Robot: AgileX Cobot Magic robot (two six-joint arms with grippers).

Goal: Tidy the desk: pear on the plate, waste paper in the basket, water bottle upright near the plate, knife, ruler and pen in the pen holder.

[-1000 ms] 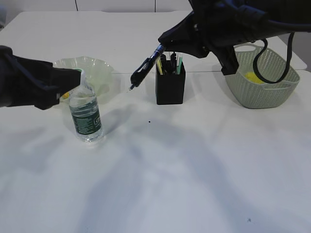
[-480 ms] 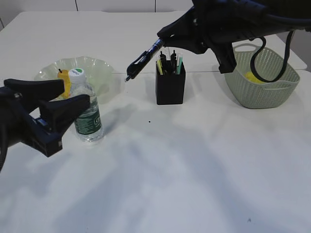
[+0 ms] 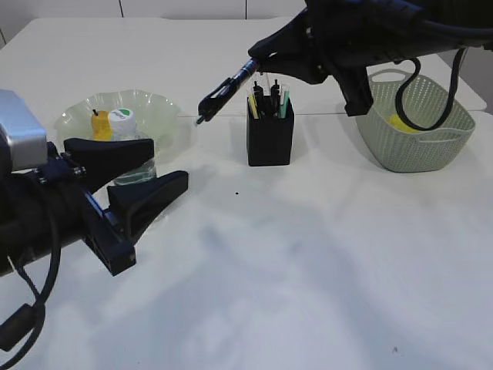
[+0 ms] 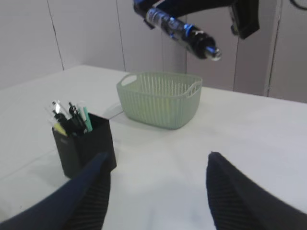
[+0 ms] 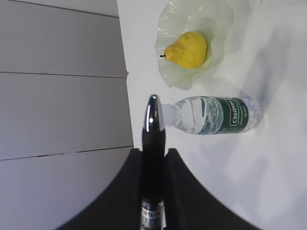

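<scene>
The water bottle (image 3: pixel 122 119) stands upright next to the plate (image 3: pixel 158 108), where the yellow pear (image 3: pixel 101 124) lies. My left gripper (image 3: pixel 171 160) is open and empty, its fingers in front of the bottle and apart from it. High above the table, my right gripper (image 3: pixel 262 63) is shut on the pen (image 3: pixel 225 88), which slants down to the left of the black pen holder (image 3: pixel 270 137). Several thin items stand in the holder; I cannot tell knife from ruler. Yellow waste paper (image 3: pixel 400 122) lies in the basket (image 3: pixel 431 142). In the right wrist view the pen (image 5: pixel 153 143) points toward the bottle (image 5: pixel 216 115).
The left wrist view shows the pen holder (image 4: pixel 84 143) at left, the green basket (image 4: pixel 160 98) behind, and the held pen (image 4: pixel 182 31) overhead. The right arm's cable hangs over the basket rim. White tabletop stretches across the front and right.
My left gripper has drawn back from the bottle's neck, down and toward the front, leaving the bottle standing. The right gripper has lifted the pen slightly.
</scene>
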